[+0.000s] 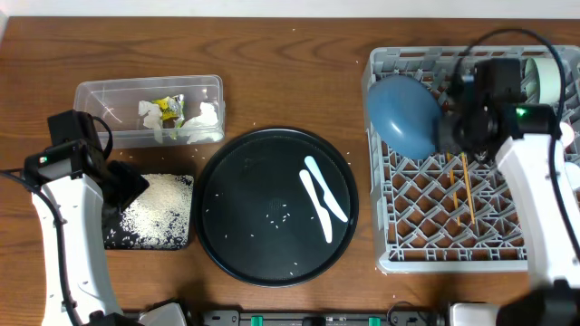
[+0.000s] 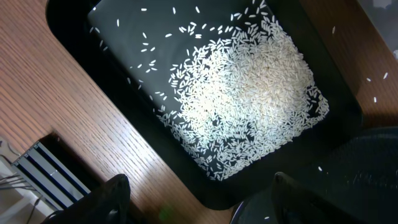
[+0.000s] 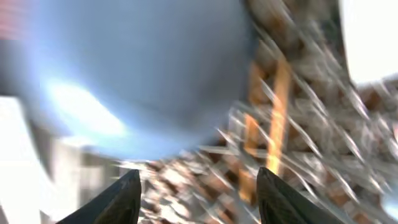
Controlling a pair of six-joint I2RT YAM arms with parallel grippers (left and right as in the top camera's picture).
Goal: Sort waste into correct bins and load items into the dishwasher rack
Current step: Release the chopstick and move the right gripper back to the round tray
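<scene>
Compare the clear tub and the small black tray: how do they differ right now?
The clear tub is see-through with taller walls; the black tray is opaque and shallow. The tub holds a yellow-green wrapper and white tissues; the tray holds loose rice. Both are rectangular and similar in size.

— Where is the trash?
— The yellow-green wrapper and white tissues sit in the clear tub, far left. The rice is piled in the black tray, nearer.
— And the dishes?
— The big blue dish leans in the grey rack on the right. The chopsticks lie flat there. Two white utensils lie in the middle.
</scene>
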